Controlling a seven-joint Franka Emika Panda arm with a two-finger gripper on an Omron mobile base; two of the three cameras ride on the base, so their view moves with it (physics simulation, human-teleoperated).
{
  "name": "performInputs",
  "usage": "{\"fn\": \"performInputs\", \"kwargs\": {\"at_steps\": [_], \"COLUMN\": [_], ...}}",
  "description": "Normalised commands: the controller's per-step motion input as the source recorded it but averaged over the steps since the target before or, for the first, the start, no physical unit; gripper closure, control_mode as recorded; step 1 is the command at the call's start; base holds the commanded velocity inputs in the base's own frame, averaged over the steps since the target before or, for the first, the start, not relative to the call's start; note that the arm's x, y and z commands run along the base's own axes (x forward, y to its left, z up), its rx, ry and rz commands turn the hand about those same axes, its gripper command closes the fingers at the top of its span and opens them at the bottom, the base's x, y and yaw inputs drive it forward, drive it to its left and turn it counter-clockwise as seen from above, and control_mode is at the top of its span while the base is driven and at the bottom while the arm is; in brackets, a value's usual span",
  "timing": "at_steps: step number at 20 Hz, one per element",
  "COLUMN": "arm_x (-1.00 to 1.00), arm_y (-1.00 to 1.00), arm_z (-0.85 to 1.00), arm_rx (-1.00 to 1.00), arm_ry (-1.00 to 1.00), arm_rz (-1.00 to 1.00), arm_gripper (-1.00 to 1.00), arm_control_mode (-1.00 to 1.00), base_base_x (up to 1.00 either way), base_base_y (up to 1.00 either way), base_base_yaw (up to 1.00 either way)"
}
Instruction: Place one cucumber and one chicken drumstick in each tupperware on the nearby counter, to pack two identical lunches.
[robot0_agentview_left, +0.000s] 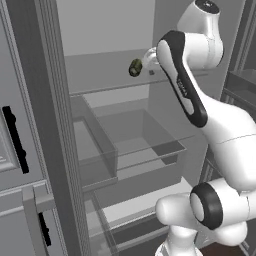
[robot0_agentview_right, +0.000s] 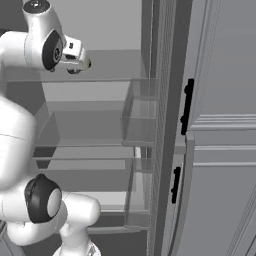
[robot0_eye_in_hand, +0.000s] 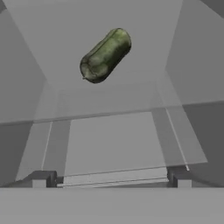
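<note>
A dark green cucumber (robot0_eye_in_hand: 105, 55) lies on a glass shelf (robot0_eye_in_hand: 113, 100) inside the open fridge, slanted, ahead of my gripper (robot0_eye_in_hand: 110, 179). The fingertips (robot0_eye_in_hand: 43, 178) stand wide apart with nothing between them, so the gripper is open and short of the cucumber. In the left base view the cucumber (robot0_agentview_left: 135, 67) sits just left of the gripper (robot0_agentview_left: 148, 61) at the upper shelf. From the right base view the gripper (robot0_agentview_right: 81, 63) reaches in over that shelf. The chicken drumsticks, both tupperware and the counter are out of view.
Below the shelf sit clear fridge drawers (robot0_agentview_left: 145, 135) and lower glass shelves (robot0_agentview_right: 90, 145). The fridge's side wall (robot0_agentview_left: 50, 125) rises at left, and a grey cabinet front with black handles (robot0_agentview_right: 186, 107) stands at right.
</note>
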Motion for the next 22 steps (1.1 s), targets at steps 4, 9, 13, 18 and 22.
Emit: {"fn": "performInputs", "kwargs": {"at_steps": [4,9,13,18,22], "arm_x": [0.71,0.70,0.99,0.92,0.56], "arm_y": [0.44,0.51,0.24,0.04,0.00], "arm_z": [0.00,-0.03,0.00,-0.03,-0.10], "arm_rx": [0.03,0.02,-0.01,-0.06,-0.01], "arm_ry": [-0.21,-0.07,0.12,0.24,0.06], "arm_rz": [-0.02,-0.02,-0.11,-0.16,-0.07], "arm_gripper": [-1.00,-1.00,-1.00,-1.00,-1.00], "arm_control_mode": [-1.00,-1.00,-1.00,-1.00,-1.00], "base_base_x": [0.00,0.00,0.00,0.00,0.00], "base_base_y": [0.00,0.00,0.00,0.00,0.00], "base_base_yaw": [0.00,0.00,0.00,0.00,0.00]}}
